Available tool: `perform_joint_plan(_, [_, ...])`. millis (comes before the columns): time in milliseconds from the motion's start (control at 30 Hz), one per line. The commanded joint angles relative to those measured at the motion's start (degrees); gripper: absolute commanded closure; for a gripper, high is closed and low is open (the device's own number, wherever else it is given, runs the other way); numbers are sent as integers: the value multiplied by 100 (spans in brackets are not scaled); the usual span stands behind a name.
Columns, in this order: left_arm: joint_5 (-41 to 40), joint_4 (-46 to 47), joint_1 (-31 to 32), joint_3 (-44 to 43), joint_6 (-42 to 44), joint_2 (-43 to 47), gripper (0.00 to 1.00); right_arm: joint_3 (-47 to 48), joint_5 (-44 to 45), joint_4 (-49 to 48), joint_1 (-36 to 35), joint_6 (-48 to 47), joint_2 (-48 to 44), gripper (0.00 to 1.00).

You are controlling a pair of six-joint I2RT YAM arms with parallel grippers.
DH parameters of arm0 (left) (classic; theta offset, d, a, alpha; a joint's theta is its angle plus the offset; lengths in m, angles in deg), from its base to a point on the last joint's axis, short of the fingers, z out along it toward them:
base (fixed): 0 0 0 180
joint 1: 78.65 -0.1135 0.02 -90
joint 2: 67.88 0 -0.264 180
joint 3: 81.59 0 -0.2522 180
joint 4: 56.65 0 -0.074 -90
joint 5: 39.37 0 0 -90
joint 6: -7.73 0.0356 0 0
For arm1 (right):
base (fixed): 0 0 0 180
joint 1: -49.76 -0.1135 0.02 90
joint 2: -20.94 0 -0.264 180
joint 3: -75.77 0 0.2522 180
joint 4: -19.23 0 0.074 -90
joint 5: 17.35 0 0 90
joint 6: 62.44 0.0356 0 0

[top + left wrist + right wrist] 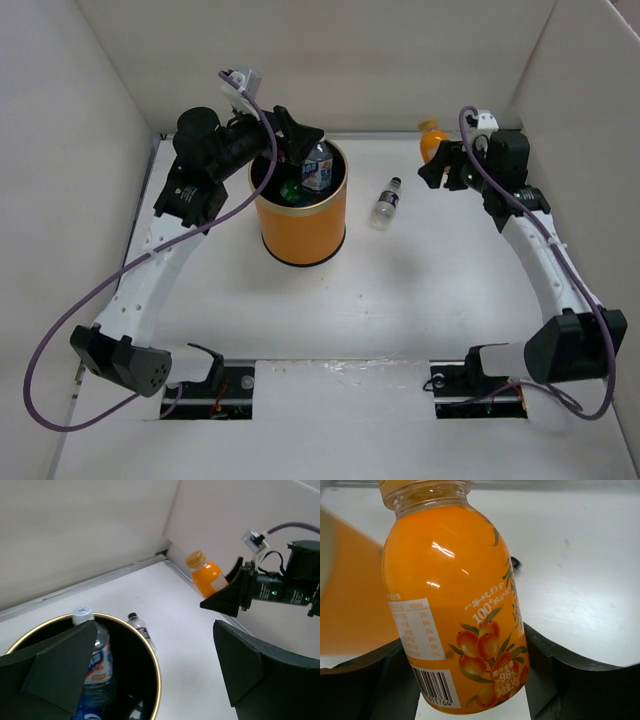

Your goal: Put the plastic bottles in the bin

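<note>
The plastic bottles are partly sorted. A clear bottle with a white-blue label point(318, 170) stands inside the bin point(300, 232), its white cap near the gold rim, and a green bottle point(291, 192) lies lower in the black interior beside it. In the left wrist view a scrap of blue label shows deeper in the bin, and whether it belongs to a further bottle cannot be told.

Directly above the bin's mouth hangs the left gripper point(303, 138), its jaws spread wide and holding nothing.

Two bottles are outside the bin. A small clear bottle with a dark cap point(385, 203) lies on its side on the table point(400, 310), just to the right of the bin, touched by neither arm. Farther right of the bin, near the back wall, the right gripper point(440, 163) is closed on the orange bottle point(455, 610), one finger on each side of its lower body, neck up. Its base has left the table.

By this reading the job is a little past halfway: at least two bottles are in, and one is in hand and must be carried left to the bin. One bottle on the table is not yet picked up. It lies flat, so it may roll when the fingers close on it.
</note>
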Motion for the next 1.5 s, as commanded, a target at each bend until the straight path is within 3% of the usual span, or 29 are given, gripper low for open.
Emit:
perform_joint_plan(0, [1165,825,8,196,-347,65,0,35,-1601,-844,-332,-527,-464,100])
perform_joint_plan(267, [2063,1626,8,478,-918,-225,0,465,-1770,-844,-1088,-388,-1221,100])
perform_joint_plan(667, [2398,2478,8,1014,-1156,-15,0,1843,-479,-870,-2617,52,175,100])
perform_joint_plan(833, [2257,2409,8,1093,-1077,65,0,2082,-364,-870,-3092,105,466,100])
perform_joint_plan(1467, [1836,2145,8,1014,-972,-15,0,1310,-1075,-1722,-3620,52,80,100])
